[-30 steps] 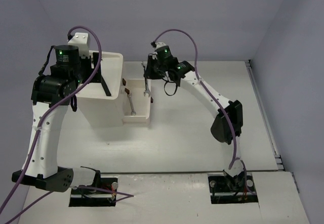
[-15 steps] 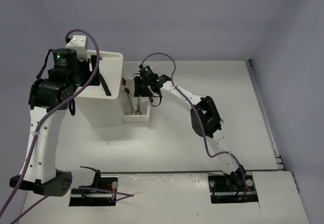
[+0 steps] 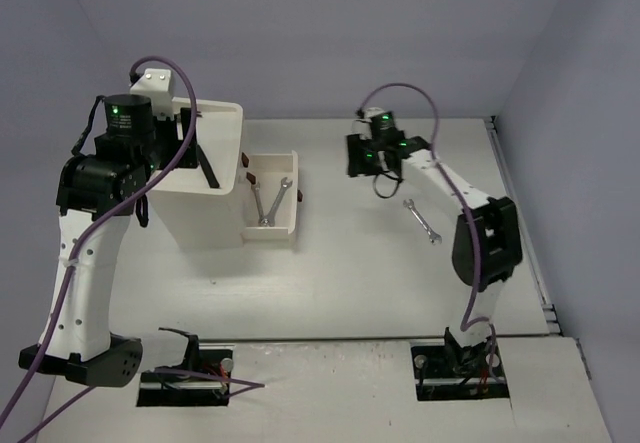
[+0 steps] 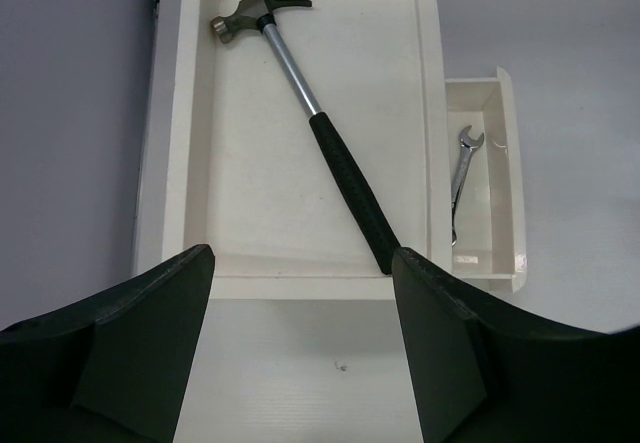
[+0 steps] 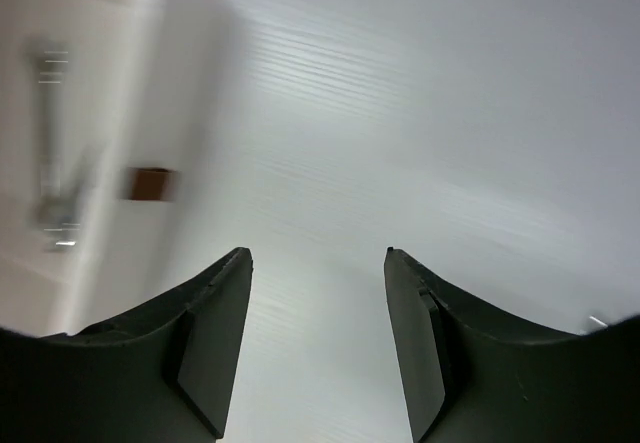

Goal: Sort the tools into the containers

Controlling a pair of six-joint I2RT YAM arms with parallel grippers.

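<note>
Already sorted: black-handled steel hammer [image 4: 330,153] in the white cabinet's top tray [image 4: 425,83]; two small silver wrenches [image 3: 262,206] in the pulled-out white drawer [image 3: 290,228], at the tray's 3 o'clock.
Left to do: one silver wrench [image 3: 422,219] loose on the surface [image 3: 350,273], 5 o'clock of my right pincer [image 5: 317,263].
My right pincer: half open, empty.
My left pincer [image 4: 302,253]: spread wide, empty, above the tray.

I see a black-gripped, steel-headed hammer [image 4: 328,143] atop the cream-white cabinet [image 4: 175,163], silver wrenches [image 3: 259,206] by its dark-red drawer handles [image 3: 252,178], and a plain white desk [image 3: 350,283].
</note>
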